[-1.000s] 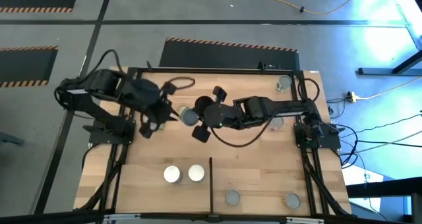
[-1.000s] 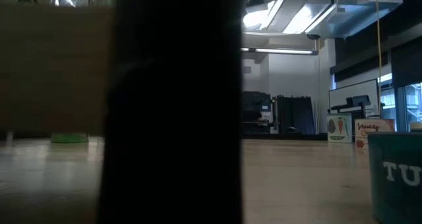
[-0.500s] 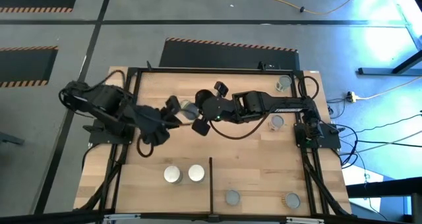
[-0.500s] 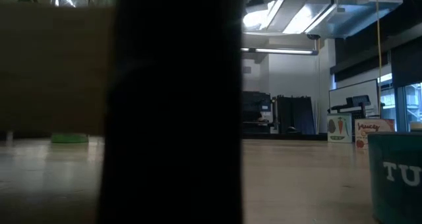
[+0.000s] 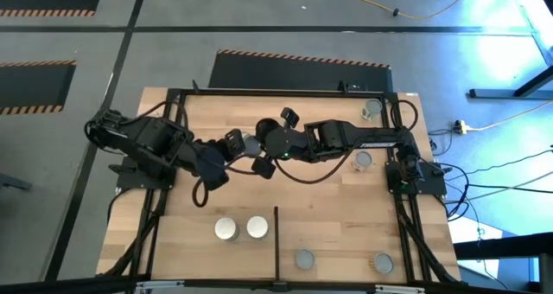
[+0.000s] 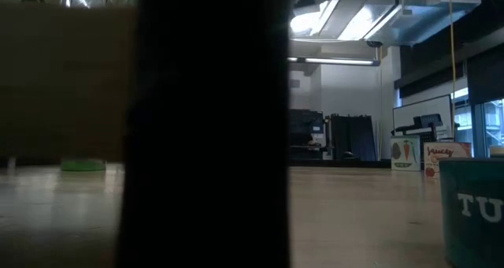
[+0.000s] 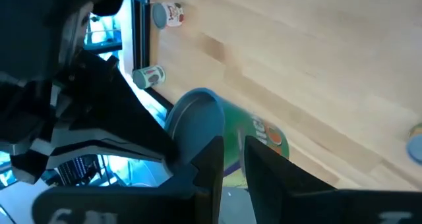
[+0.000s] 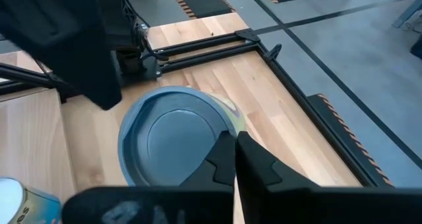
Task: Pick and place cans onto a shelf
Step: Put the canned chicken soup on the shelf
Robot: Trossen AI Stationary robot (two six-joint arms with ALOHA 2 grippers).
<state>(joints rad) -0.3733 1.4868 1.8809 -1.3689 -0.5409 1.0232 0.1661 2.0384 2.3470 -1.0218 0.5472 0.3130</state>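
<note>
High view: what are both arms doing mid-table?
Both grippers meet at one grey-topped, green-labelled can mid-table. The right gripper is shut, close against its rim; the left gripper, slightly open, sits beside it; the right one holds it. Two white-topped cans already stand on the black-framed pale wooden shelf.

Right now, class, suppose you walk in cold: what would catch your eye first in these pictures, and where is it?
The two dark arms meeting over the middle of the wooden table, the left end effector and right end effector flanking one grey-topped can. Next, two white-topped cans beside the black divider bar at the near edge.
</note>
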